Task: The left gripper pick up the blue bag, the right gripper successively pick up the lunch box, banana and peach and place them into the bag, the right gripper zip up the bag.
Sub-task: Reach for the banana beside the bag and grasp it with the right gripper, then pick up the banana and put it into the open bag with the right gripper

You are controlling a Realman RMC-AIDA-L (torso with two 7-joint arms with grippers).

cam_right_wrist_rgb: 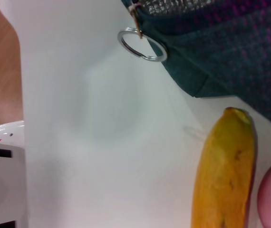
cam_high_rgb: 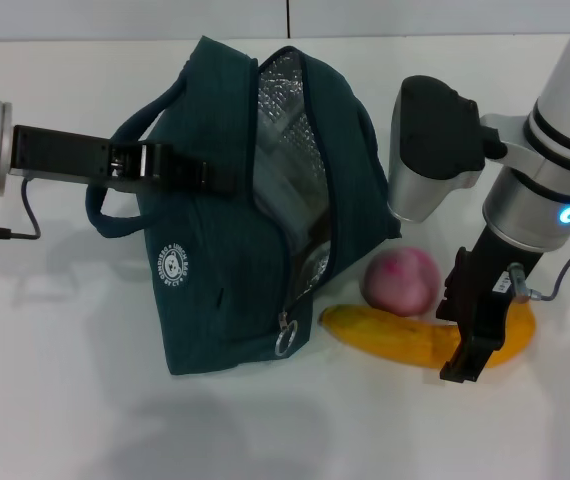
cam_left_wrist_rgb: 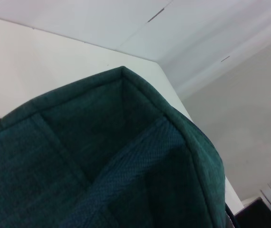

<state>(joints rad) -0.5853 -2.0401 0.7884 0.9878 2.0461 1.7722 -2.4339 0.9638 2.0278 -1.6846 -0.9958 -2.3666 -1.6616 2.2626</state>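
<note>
Over the banana's right end my right gripper hangs low, fingers either side of it, though I cannot tell if they have bitten. My left gripper pinches the bag's left side, propping the foil mouth open rightward so fruit can go straight in. Banana lies near the bag's near corner, peach just beyond it, crowding the lift; open table sits nearer me. Lunch box is not visible
</note>
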